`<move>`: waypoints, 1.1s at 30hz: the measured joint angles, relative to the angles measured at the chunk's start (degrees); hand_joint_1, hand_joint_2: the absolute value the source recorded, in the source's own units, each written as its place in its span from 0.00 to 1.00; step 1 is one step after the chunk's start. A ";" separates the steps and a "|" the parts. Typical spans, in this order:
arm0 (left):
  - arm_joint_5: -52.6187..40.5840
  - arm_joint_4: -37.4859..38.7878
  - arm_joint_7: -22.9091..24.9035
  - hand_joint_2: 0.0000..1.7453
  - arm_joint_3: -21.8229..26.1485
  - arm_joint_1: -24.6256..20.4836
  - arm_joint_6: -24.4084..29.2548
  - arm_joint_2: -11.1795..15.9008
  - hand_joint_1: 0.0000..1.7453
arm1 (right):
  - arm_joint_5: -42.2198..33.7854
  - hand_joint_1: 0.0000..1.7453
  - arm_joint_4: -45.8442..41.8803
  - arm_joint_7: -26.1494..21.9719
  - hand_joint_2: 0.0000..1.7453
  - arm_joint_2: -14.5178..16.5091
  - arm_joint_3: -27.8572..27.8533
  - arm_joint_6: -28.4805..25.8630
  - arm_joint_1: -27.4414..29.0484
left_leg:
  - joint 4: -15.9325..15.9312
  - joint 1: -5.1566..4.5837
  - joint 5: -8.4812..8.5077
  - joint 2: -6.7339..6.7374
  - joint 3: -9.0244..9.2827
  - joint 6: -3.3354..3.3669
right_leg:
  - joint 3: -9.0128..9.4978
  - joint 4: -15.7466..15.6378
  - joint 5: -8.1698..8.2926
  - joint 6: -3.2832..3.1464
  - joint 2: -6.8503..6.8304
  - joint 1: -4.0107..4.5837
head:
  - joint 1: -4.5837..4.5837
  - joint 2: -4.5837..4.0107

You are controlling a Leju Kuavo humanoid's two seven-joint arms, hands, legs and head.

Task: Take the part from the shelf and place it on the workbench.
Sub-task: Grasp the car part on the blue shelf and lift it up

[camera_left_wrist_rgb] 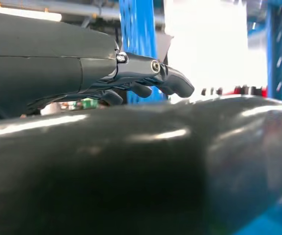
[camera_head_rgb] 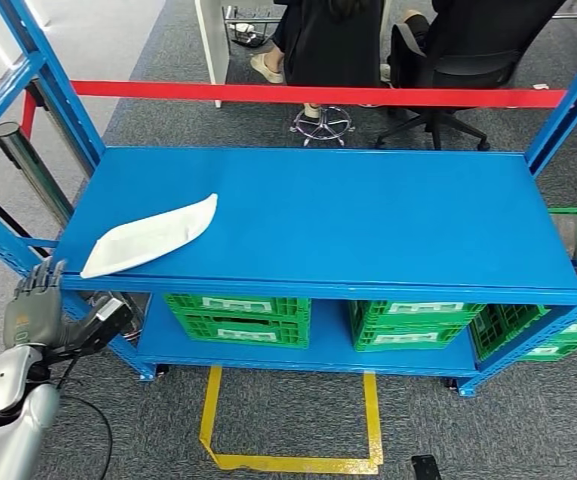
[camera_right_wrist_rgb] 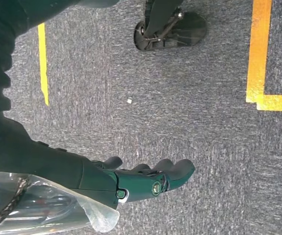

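Dark fingers (camera_left_wrist_rgb: 176, 84) of the left hand (camera_head_rgb: 34, 305) lie nearly straight and apart with nothing between them; in the head view that hand rises at about eight o'clock, just off the near left corner of the blue shelf (camera_head_rgb: 391, 215), not touching it. The right hand (camera_right_wrist_rgb: 146, 178) hangs over grey carpet (camera_right_wrist_rgb: 191, 122), its fingers gently curved, spread and empty; a fold of clear plastic wrap (camera_right_wrist_rgb: 58, 208) covers the arm behind it.

Out from the left hand, toward about one o'clock, the part (camera_head_rgb: 153, 237) lies flat on the shelf's top deck near the front left edge: a long, white, thin curved panel, one end pointed and aimed toward the shelf's middle. It looks light and fairly stiff, probably smooth and a bit slippery, and thin enough to flex or slide if pinched at one tip. My judgement is that the near edge overhanging the shelf lip offers the best hold, thumb beneath and fingers on top, close to the broad end.

From the head camera come the part, green crates (camera_head_rgb: 240, 318) on the lower deck and yellow floor tape (camera_head_rgb: 292, 462). From the left wrist comes the finger spread close up; from the right wrist, my own dark foot on the floor.
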 joint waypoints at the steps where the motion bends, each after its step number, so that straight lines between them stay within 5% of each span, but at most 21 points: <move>1: 0.01 -0.45 -0.43 0.00 -0.18 0.10 0.97 -0.22 0.00 | 0.00 0.00 0.02 0.00 1.00 0.03 -0.09 -0.01 0.01 | 0.00 0.00 0.00 0.00 0.00 0.00 | 0.00 0.00 0.00 0.00 0.00 0.00 | 0.00 0.00; 4: 0.20 -2.34 -1.37 0.00 -0.78 0.56 2.65 -0.81 0.00 | 0.00 0.00 0.05 0.03 1.00 0.13 -0.33 -0.03 0.02 | 0.01 0.00 0.00 0.00 0.00 0.00 | 0.00 0.00 0.00 0.00 0.00 0.00 | 0.00 0.00; 8: 0.51 -4.45 -2.38 1.00 -1.37 1.11 3.61 -1.30 0.00 | 0.00 0.00 0.09 0.22 1.00 0.23 -0.41 -0.07 0.03 | 0.00 0.01 0.00 0.00 0.00 0.00 | -0.01 0.00 0.00 0.00 0.00 0.01 | -0.01 0.00; 24: -0.58 -8.41 0.40 1.00 -4.23 -0.38 -3.38 -1.46 0.00 | 1.05 0.00 0.21 0.56 1.00 0.43 -1.33 0.33 0.03 | 0.01 0.01 0.00 0.00 0.00 0.00 | -0.02 0.00 0.00 0.00 -0.01 0.01 | 0.00 0.00; 33: -1.62 0.13 3.31 1.00 -6.93 -8.80 -9.09 -0.55 0.00 | 2.42 0.00 0.23 1.88 1.00 0.43 -1.38 1.86 -0.08 | 0.02 0.01 0.03 -0.01 -0.01 0.02 | -0.01 0.00 0.04 0.01 -0.03 0.01 | 0.00 0.00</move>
